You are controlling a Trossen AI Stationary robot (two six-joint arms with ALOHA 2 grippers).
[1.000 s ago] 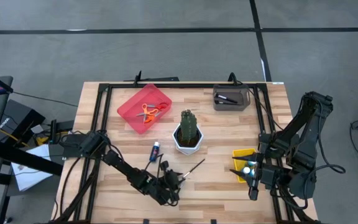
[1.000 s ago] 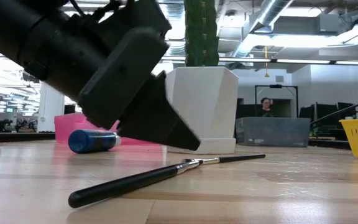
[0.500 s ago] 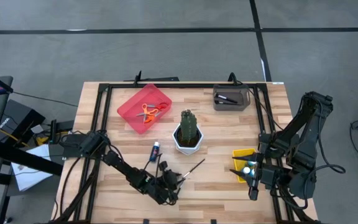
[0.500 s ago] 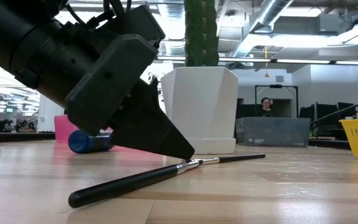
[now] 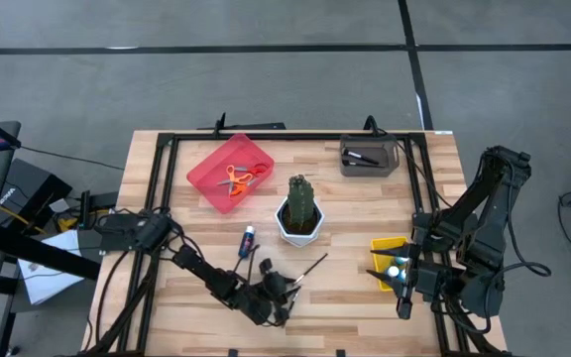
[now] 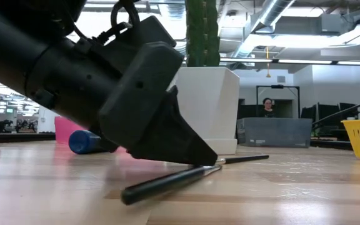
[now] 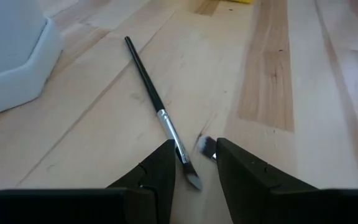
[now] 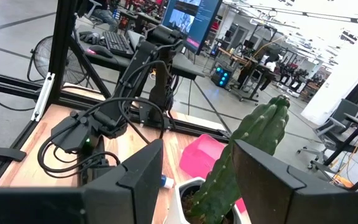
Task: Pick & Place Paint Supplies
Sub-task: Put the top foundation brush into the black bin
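A thin dark paintbrush (image 5: 313, 266) (image 7: 146, 81) lies flat on the wooden table, near the white cactus pot (image 5: 299, 226). My left gripper (image 5: 284, 294) (image 7: 194, 163) is down at the table and open. It has one finger on each side of the brush, just past the silver ferrule (image 7: 169, 132). A blue bottle (image 5: 248, 238) (image 6: 85, 142) lies on its side left of the pot. My right gripper (image 5: 390, 284) (image 8: 196, 152) hangs open and empty over the table's right side. My left gripper straddles the brush just beyond its ferrule (image 6: 204, 166). The brush lies against the inner side of one finger (image 7: 166, 163) and clear of the other. The fingers come slanting down from the table's left, roughly along the brush. The brush stays flat on the table.
A red tray (image 5: 211, 164) at the far left holds orange scissors (image 5: 236, 179). A grey bin (image 5: 368, 157) stands at the far right. A yellow bin (image 5: 383, 248) with a white-capped bottle stands under the right arm. The cactus (image 6: 202, 31) rises just beyond the brush.
My left gripper has sunk to the table over the brush and rolled slightly, with its finger gap unchanged. The brush has been nudged: its near end has slid toward the table's right, while its far tip has hardly moved.
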